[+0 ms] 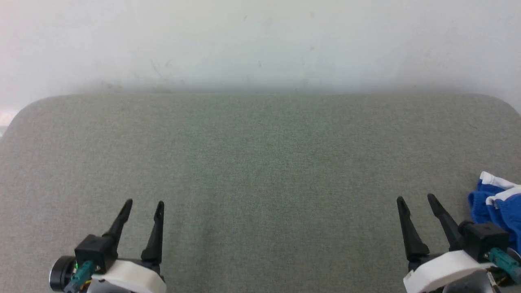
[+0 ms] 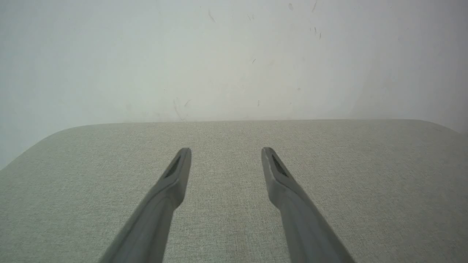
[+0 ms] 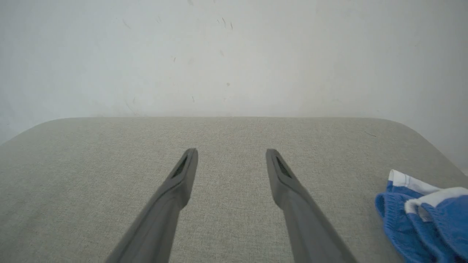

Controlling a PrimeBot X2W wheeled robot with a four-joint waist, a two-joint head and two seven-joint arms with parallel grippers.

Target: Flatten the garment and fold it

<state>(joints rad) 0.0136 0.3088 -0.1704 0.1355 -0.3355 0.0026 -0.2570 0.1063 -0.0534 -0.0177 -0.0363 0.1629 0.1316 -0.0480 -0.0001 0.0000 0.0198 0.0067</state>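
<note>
Now, seen from your head view: your left end effector is at 7 o'clock over the grey-green worktop, fingers spread wide and holding nothing; your right end effector is at 5 o'clock, likewise released and empty. The garment, blue with white trim, lies crumpled on the worktop at 4 o'clock, just beside the right end effector and clear of its fingertips. A pale wall stands at 12 o'clock

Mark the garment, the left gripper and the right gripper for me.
garment (image 1: 506, 211), head view, blue crumpled fabric below the white trim.
left gripper (image 1: 145, 201), head view, midway between its open jaws' tips.
right gripper (image 1: 415, 197), head view, midway between its open jaws' tips.
</note>
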